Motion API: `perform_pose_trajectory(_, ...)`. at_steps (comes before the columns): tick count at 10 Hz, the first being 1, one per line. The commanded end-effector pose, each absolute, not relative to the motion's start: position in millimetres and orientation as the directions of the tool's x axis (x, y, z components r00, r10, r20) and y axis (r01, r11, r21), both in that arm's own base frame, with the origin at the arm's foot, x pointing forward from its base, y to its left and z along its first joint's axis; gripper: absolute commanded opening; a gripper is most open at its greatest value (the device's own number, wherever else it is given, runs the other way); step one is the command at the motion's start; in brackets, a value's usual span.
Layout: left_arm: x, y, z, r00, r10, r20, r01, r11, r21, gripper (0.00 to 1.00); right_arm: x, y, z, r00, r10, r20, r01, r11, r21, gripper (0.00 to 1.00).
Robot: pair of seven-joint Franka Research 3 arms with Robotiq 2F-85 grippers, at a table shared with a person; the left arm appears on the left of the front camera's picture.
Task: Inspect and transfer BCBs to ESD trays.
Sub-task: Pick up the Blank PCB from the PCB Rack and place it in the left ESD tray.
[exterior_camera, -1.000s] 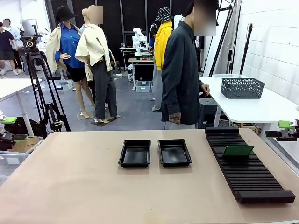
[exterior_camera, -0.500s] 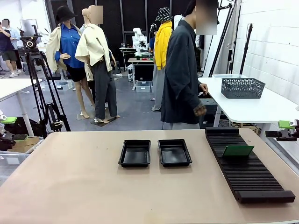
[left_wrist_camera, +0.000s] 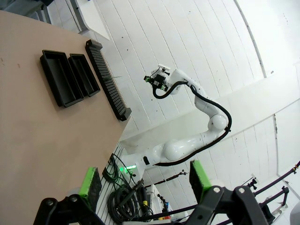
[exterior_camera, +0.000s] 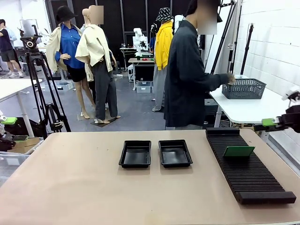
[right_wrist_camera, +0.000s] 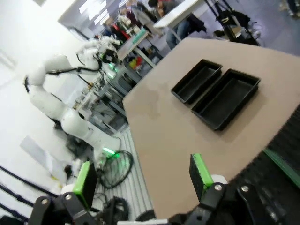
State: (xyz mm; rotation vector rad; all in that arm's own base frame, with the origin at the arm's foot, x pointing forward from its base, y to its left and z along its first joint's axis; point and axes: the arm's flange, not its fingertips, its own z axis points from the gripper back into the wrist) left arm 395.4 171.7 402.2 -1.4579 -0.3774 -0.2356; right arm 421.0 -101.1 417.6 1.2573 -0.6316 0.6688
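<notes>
Two black ESD trays (exterior_camera: 135,153) (exterior_camera: 175,153) lie side by side at the table's middle, both with bare floors. One green BCB (exterior_camera: 238,151) stands on edge in the long black slotted rack (exterior_camera: 248,171) at the right. My right gripper (exterior_camera: 267,123) hovers open beyond the rack's far right end, off the table edge. In the right wrist view its green-padded fingers (right_wrist_camera: 199,171) stand wide apart with nothing between them, above the trays (right_wrist_camera: 213,91) and the BCB's edge (right_wrist_camera: 283,164). My left gripper (left_wrist_camera: 145,180) is open and holds nothing, far from the trays (left_wrist_camera: 70,77).
A person in a dark jacket (exterior_camera: 185,75) stands at the far side, one hand at a grey mesh basket (exterior_camera: 243,88) on a white side table (exterior_camera: 253,110). A camera tripod (exterior_camera: 40,84) stands back left. The tan tabletop (exterior_camera: 70,178) is bare around the trays.
My right gripper has come in to the left, toward the rack's far end. The person has turned and stretched an arm out to the mesh basket. The left arm has kept still.
</notes>
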Motion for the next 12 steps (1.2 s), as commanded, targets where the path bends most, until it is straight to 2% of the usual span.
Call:
perform_pose_trajectory(1, 393.6, 172.6, 402.3, 0.918, 0.073, 0.389, 0.380, 0.113, -0.918, 1.00, 441.6, -85.2, 414.3, 0.562, 0.280, 0.778, -0.827, 0.199, 0.525, 1.00)
perform_pose_trajectory(3, 393.6, 172.6, 402.3, 0.918, 0.073, 0.389, 0.380, 0.113, -0.918, 1.00, 458.7, -62.2, 419.3, 0.413, 0.518, 0.749, -0.910, 0.207, 0.359, 1.00)
perform_pose_trajectory(5, 393.6, 172.6, 402.3, 0.918, 0.073, 0.389, 0.380, 0.113, -0.918, 1.00, 466.0, -34.9, 425.0, 0.250, 0.716, 0.651, -0.967, 0.149, 0.207, 1.00)
perform_pose_trajectory(6, 393.6, 172.6, 402.3, 0.918, 0.073, 0.389, 0.380, 0.113, -0.918, 1.00, 471.9, -24.2, 427.9, 0.183, 0.782, 0.596, -0.979, 0.093, 0.179, 1.00)
perform_pose_trajectory(8, 393.6, 172.6, 402.3, 0.918, 0.073, 0.389, 0.380, 0.113, -0.918, 1.00, 479.7, -10.3, 427.3, 0.082, 0.887, 0.454, -0.996, 0.052, 0.076, 1.00)
perform_pose_trajectory(10, 393.6, 172.6, 402.3, 0.918, 0.073, 0.389, 0.380, 0.113, -0.918, 1.00, 484.4, -1.7, 421.4, -0.041, 0.947, 0.318, -0.999, -0.046, 0.008, 1.00)
perform_pose_trajectory(12, 393.6, 172.6, 402.3, 0.918, 0.073, 0.389, 0.380, 0.113, -0.918, 1.00, 494.3, 0.3, 417.0, -0.081, 0.971, 0.226, -0.994, -0.061, -0.090, 1.00)
